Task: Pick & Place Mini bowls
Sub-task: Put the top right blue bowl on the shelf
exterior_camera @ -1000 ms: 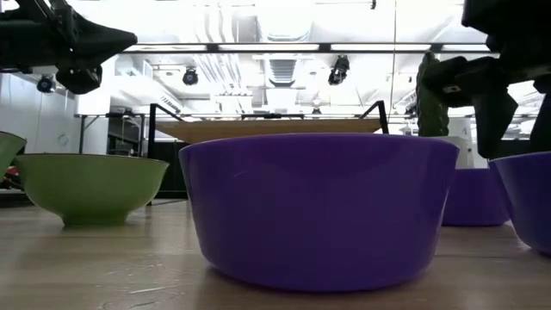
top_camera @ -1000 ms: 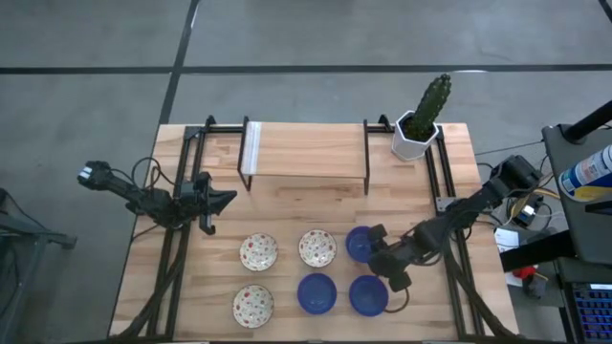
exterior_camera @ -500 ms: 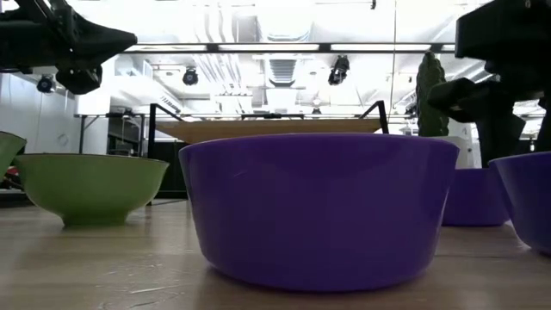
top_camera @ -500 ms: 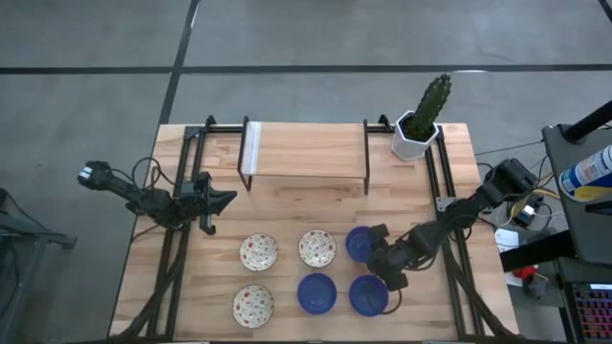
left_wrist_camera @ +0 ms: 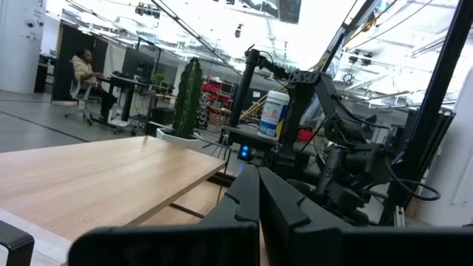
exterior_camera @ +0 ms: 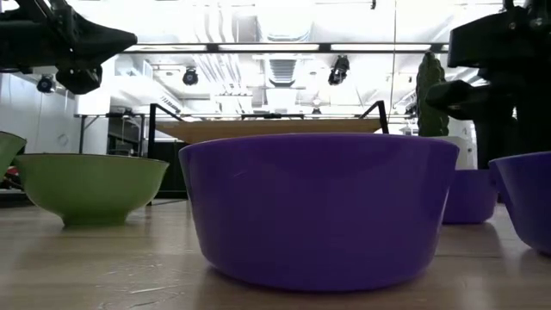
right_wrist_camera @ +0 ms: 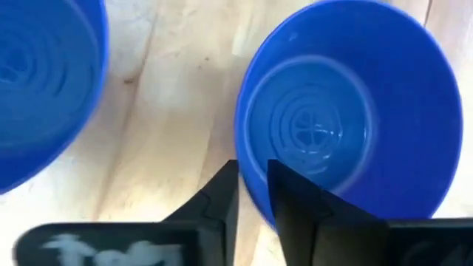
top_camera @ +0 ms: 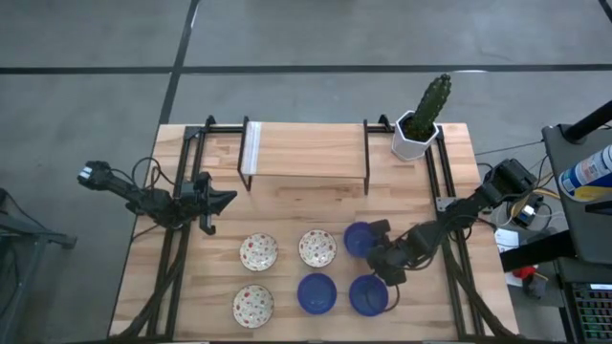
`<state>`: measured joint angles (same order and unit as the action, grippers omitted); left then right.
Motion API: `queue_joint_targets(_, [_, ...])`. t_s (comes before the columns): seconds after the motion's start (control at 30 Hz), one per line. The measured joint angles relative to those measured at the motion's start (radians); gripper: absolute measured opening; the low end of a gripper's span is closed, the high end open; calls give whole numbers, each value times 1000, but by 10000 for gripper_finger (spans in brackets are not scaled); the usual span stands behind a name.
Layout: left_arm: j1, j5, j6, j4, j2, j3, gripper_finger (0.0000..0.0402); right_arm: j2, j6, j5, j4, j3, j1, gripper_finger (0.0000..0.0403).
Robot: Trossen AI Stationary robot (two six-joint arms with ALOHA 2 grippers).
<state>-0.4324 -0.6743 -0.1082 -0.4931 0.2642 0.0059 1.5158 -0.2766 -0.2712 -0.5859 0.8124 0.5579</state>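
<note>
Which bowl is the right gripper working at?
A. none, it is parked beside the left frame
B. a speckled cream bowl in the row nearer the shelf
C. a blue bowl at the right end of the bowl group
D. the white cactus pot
C: in the high view the right gripper sits at the right-end blue bowl, and in the right wrist view its fingers straddle that bowl's rim.

A pale wooden table (top_camera: 287,205) stands on a grey concrete floor (top_camera: 96,57) crossed by dark seams; a black metal frame (top_camera: 306,153) carrying a light wooden board sits along the table's far edge; a cactus (top_camera: 430,103) in a white hexagonal pot (top_camera: 413,141) occupies the far right corner; a dark cart (top_camera: 579,205) with a white bottle (top_camera: 588,170) stands beyond the right edge; the low view shows a bright ceiling (exterior_camera: 275,60) with ducts and lamps; a seated person (left_wrist_camera: 85,70) works at a distant desk.
</note>
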Motion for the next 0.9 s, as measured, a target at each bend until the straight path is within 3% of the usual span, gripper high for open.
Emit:
queue_joint_targets(0.2, [0,0,0,0,0,0,0,0,-3,-2,-3,0,0,12])
queue_joint_targets(0.4, [0,0,0,0,0,0,0,0,51,-55,-76,62,-11,9])
queue_joint_targets(0.9, [0,0,0,1,0,0,0,-2,210,-132,-237,406,-69,9])
